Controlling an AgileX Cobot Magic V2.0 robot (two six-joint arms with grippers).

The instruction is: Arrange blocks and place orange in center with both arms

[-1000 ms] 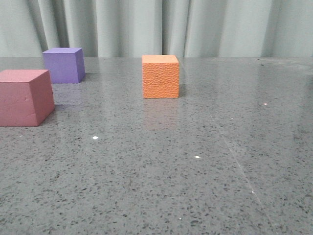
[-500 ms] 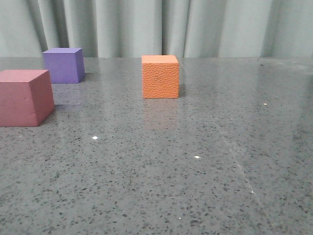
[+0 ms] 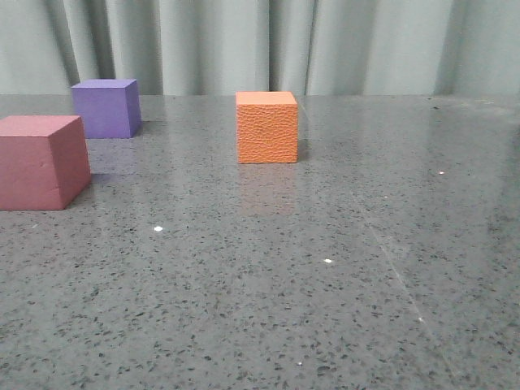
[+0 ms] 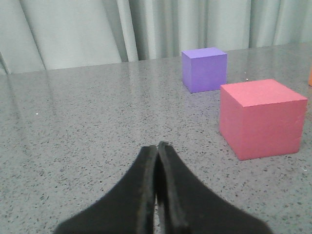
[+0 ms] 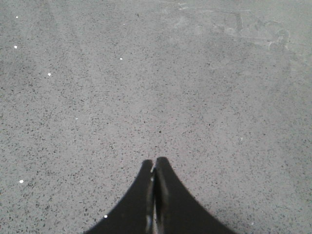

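Observation:
The orange cube (image 3: pixel 266 127) stands on the grey speckled table near the middle of the front view. The purple cube (image 3: pixel 105 108) stands at the back left and the pink-red cube (image 3: pixel 42 162) at the left edge, nearer the camera. Neither gripper shows in the front view. In the left wrist view my left gripper (image 4: pixel 157 146) is shut and empty, low over the table, with the pink-red cube (image 4: pixel 261 117) ahead to its right and the purple cube (image 4: pixel 204 69) beyond it. In the right wrist view my right gripper (image 5: pixel 153 162) is shut and empty over bare table.
A pale pleated curtain (image 3: pixel 260 45) hangs behind the table's far edge. The grey speckled tabletop (image 3: pixel 325 276) stretches to the right of the orange cube and in front of the cubes. A sliver of orange shows at the left wrist view's right edge (image 4: pixel 310 78).

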